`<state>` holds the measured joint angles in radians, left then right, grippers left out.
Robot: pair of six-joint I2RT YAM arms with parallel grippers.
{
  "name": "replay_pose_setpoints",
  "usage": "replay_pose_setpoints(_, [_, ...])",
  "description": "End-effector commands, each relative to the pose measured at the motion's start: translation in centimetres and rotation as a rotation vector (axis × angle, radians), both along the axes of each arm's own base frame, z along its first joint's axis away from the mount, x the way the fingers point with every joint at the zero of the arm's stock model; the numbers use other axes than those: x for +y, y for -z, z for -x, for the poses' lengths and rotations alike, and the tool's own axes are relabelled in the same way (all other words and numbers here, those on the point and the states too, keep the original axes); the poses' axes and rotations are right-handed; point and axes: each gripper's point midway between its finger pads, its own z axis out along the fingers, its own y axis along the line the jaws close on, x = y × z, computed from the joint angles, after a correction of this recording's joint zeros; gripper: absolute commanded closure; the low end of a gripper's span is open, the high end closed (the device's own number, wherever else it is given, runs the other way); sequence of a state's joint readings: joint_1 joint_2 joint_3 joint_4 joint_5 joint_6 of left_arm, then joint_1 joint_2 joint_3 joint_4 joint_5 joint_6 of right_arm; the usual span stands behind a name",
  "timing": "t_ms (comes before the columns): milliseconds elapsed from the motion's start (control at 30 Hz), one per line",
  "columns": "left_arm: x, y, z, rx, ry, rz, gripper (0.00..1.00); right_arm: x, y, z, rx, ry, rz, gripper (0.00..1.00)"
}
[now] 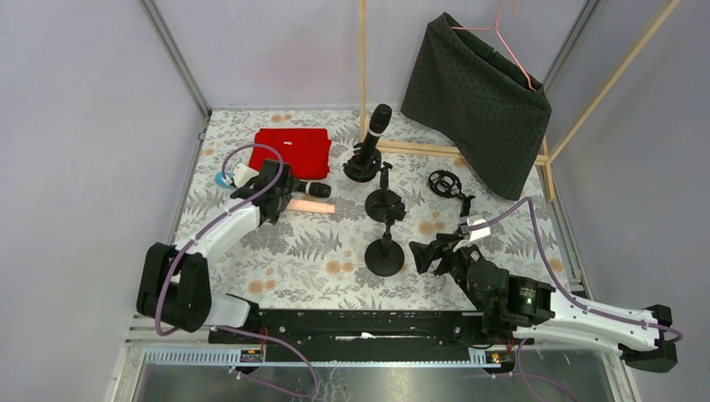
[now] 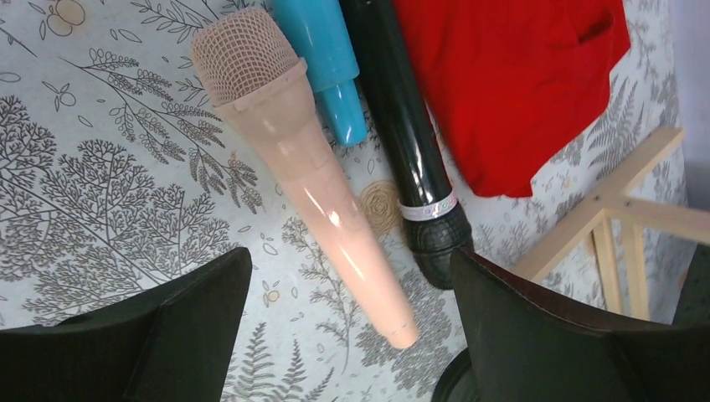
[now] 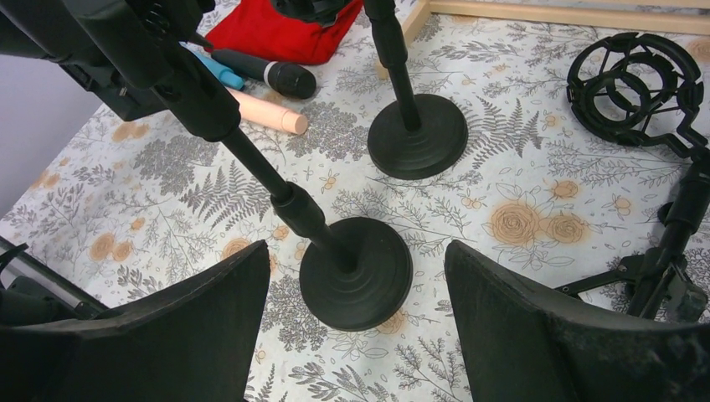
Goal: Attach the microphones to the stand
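Peach-pink microphone [image 2: 322, 197] lying on the bench [image 2: 100, 209] between the released left jaws; right jaws, likewise released, flank a round stand base [image 3: 368, 285].

There are four microphones: a peach-pink microphone [image 2: 310, 167], a light blue microphone [image 2: 322, 50] and a black microphone [image 2: 410, 142] lie ahead of the left fingers [image 2: 167, 335], and a second black microphone [image 1: 377, 126] stands upright beyond them. Three round-based stands show: the near stand [image 3: 356, 272] between the right fingers [image 3: 519, 327], the middle stand [image 3: 417, 134] and the far stand [image 1: 362, 170] beyond, plus one shock mount [image 3: 636, 84] to their right. There is one red cloth [image 1: 293, 151] and one dark cloth [image 1: 477, 109].
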<state>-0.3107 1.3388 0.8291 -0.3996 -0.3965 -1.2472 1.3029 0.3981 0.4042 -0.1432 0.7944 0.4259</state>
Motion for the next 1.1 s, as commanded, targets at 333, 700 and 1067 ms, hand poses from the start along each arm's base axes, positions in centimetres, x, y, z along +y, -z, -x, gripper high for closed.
replay_pose_setpoints(333, [1.4,2.2,-2.1,0.077,-0.271,0.07,0.14,0.0,-0.7,-0.5,0.029,0.065,-0.048,0.17])
replay_pose_setpoints(700, [2.4,5.0,-3.3,0.152,-0.329,0.086,0.22,-0.1,0.2,-0.4,0.048,0.072,-0.042,0.17])
replay_pose_setpoints(1067, [2.3,9.1,-2.8,0.367,-0.382,0.111,0.3,-0.5,0.8,-0.5,0.044,0.092,-0.032,0.17])
